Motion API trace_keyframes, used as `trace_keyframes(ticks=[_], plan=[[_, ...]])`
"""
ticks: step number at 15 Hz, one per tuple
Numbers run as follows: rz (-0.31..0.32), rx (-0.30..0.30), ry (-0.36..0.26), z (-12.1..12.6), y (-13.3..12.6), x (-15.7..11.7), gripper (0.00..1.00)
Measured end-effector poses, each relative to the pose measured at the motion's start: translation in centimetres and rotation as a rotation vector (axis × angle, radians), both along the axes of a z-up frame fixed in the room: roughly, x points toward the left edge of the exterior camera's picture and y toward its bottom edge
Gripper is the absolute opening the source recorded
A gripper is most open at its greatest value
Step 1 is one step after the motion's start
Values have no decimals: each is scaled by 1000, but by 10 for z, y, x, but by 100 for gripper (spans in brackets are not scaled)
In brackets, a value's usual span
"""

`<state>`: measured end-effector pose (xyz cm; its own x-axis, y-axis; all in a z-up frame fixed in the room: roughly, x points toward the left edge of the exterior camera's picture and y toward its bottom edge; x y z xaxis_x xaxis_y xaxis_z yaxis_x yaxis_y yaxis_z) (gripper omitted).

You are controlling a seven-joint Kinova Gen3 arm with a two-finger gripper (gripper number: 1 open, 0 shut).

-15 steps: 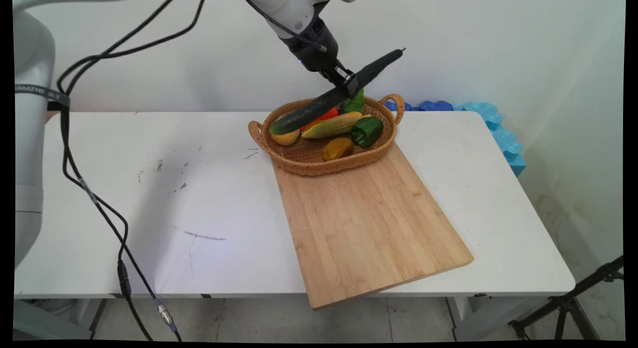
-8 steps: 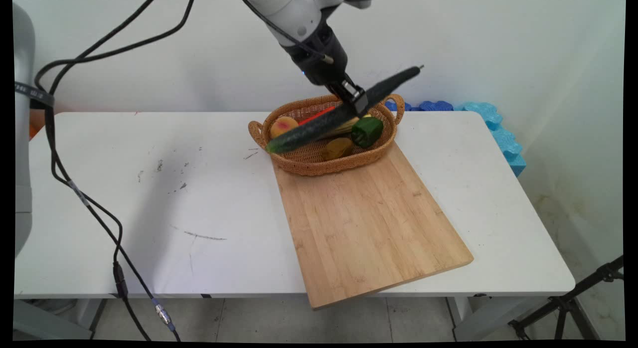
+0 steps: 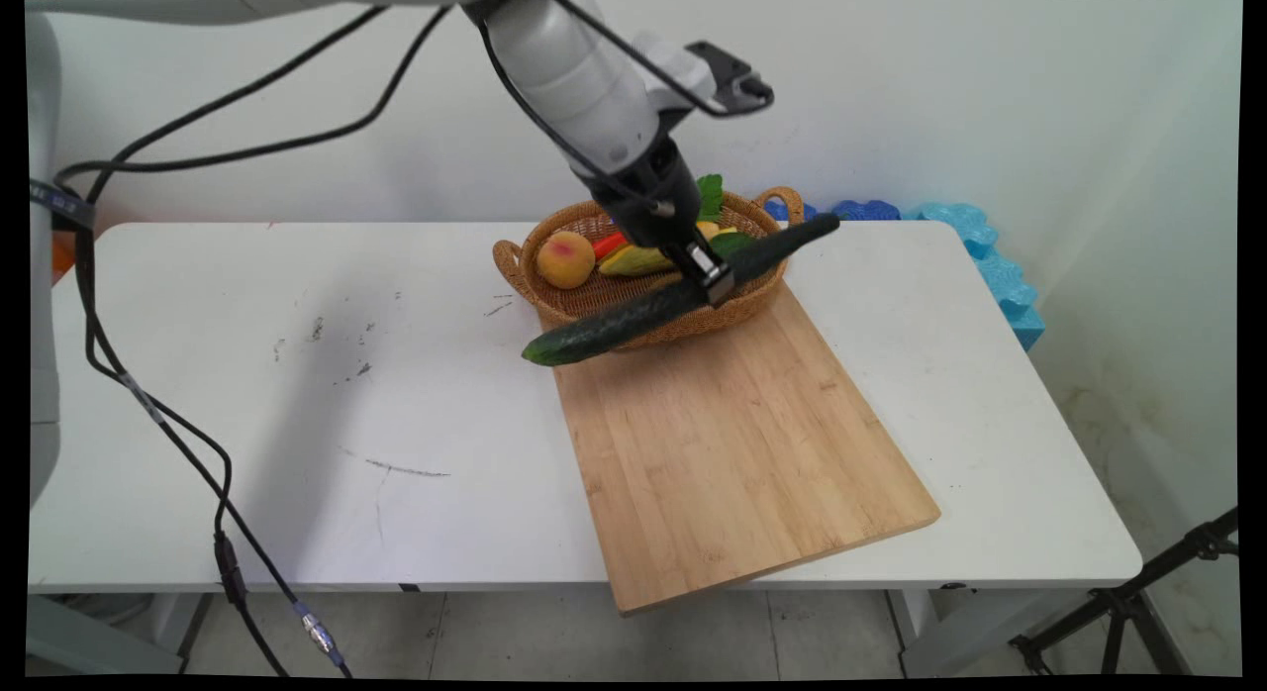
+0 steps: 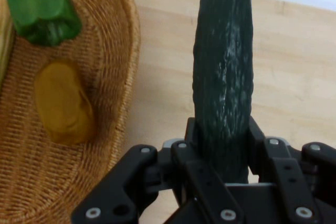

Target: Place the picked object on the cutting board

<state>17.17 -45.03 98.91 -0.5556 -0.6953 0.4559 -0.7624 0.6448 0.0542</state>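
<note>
- White table (image 3: 297,394), cutting board (image 3: 732,444) laid on it, wicker basket (image 3: 594,305) at the board's far end.
- Gripper (image 3: 715,283) pinching cucumber (image 3: 633,315) near mid-length, held aloft over the basket's near rim.
- Cucumber slants, its low end leftward.

Light: it was bright and even, with no hard glare on the table (image 3: 297,394).
Shadows: a soft grey shadow of the arm lay on the table left of the cutting board (image 3: 732,444); a thin shadow sat under the cucumber (image 3: 633,315).
Main view: it was sharp, and straight edges bent a little near the borders.
Hand view: the cucumber (image 4: 223,77) skin was sharp with small pale highlights; the gripper (image 4: 223,156) linkage and the basket (image 4: 121,77) looked slightly soft.
</note>
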Motion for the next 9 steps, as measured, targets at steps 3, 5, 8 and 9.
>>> trace_keyframes(ticks=[3,5,8,9], plan=[[0,9,-34,-22,1,-7,0],[2,15,-54,-36,0,-11,0],[4,26,-82,-59,-3,-17,0],[4,30,-90,-65,-5,-18,0]])
